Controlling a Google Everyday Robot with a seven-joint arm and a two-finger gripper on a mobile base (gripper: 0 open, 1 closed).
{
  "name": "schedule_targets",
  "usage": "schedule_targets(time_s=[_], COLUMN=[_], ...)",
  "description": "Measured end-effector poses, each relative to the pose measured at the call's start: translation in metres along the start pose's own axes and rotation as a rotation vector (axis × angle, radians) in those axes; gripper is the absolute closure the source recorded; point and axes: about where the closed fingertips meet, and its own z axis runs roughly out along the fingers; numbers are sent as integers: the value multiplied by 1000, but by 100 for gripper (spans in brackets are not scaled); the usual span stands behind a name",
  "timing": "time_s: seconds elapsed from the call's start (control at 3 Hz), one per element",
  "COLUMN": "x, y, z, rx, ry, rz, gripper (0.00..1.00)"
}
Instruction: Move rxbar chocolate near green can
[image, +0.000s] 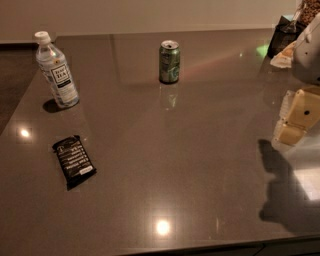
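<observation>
Scene: 1 dark, glossy countertop (200, 165), 3 items on it, my arm at its right edge.
My gripper: the gripper (295, 120) hangs over the counter's right side, well apart from the bar. I see nothing held in it, and it is spread wide open.
Bar: the rxbar chocolate (74, 161) lies flat at front left, label up, angled on the counter, nothing touching it.
Can: the green can (169, 61) stands upright at far centre, well apart from the bar.
Handling: I judge the bar light, thin and slightly bendy, its foil slick. Lying so low on a hard top, it wants a pinch from above across its short width at the middle, not by the crimped ends.
Neighbours: 1 water bottle (56, 70) upright at far left, beyond the bar; dark packages (285, 35) at the far right corner.
In the way: nothing lies between bar and can. The can looks light enough to tip if nudged, so I should set the bar beside it, not against it.
</observation>
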Motion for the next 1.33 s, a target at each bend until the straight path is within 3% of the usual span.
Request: schedule_targets(time_s=[0.33,0.67,1.33], x=[-8,-38,-133], y=[4,17,60], z=[2,7,43], rx=[-12,-56,-80], ry=[-6,-27,-48], rz=[-18,-84,-167], gripper=[0,0,0])
